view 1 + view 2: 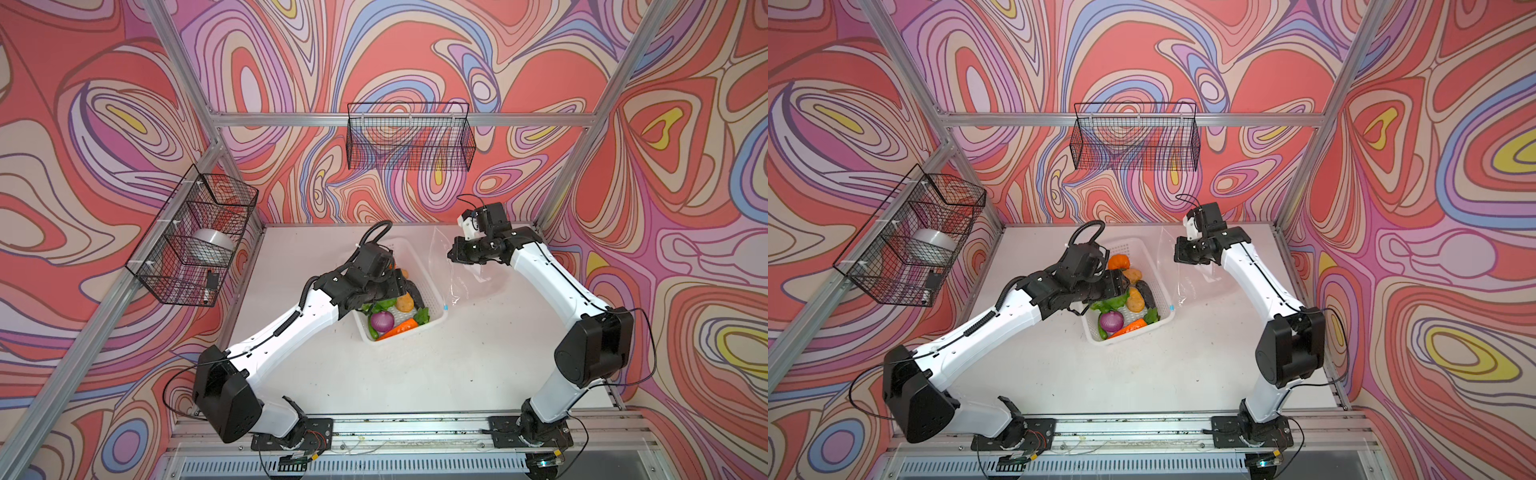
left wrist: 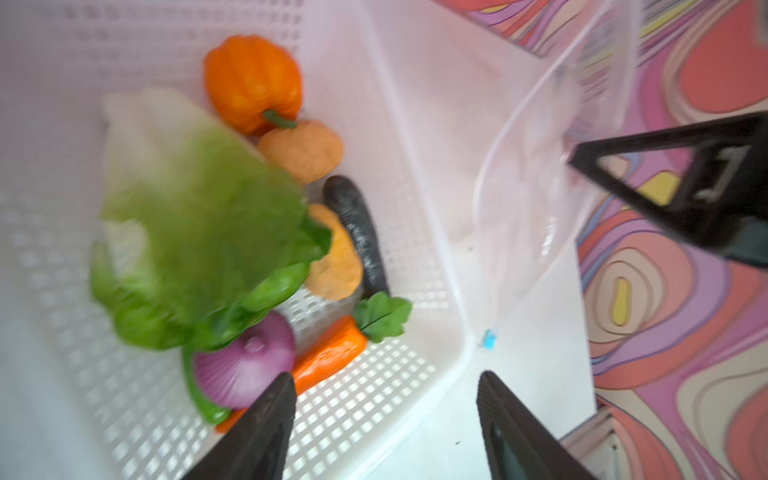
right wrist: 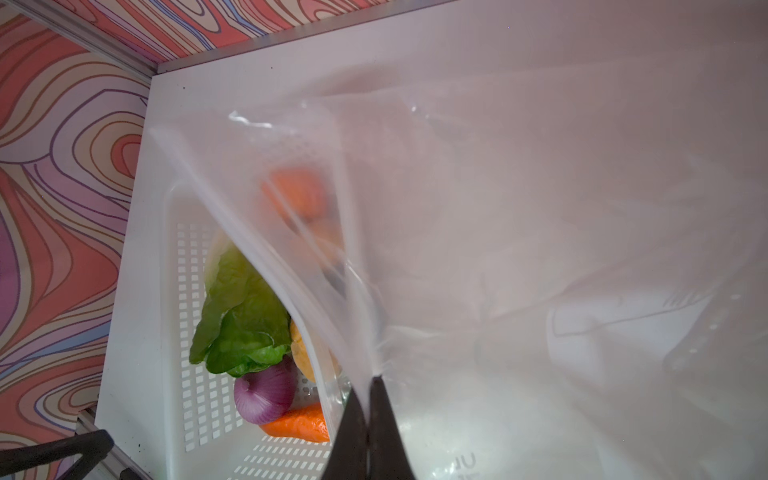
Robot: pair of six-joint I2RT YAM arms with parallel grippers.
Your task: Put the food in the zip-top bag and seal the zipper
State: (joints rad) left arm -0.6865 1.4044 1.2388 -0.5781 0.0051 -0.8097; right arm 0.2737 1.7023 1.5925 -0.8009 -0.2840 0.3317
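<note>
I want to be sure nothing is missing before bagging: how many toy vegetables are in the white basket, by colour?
Orange: 2 (pumpkin, carrot)
Tan: 2 (potato, second potato)
Green: 2 (lettuce, pepper)
Purple: 1 (onion)
Dark: 1 (cucumber)
Total: 8, all in the basket

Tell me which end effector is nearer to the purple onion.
Left. The left end effector hangs open over the basket, close by the purple onion; the right end effector is off beyond the basket's rim, shut on the zip-top bag.
</note>
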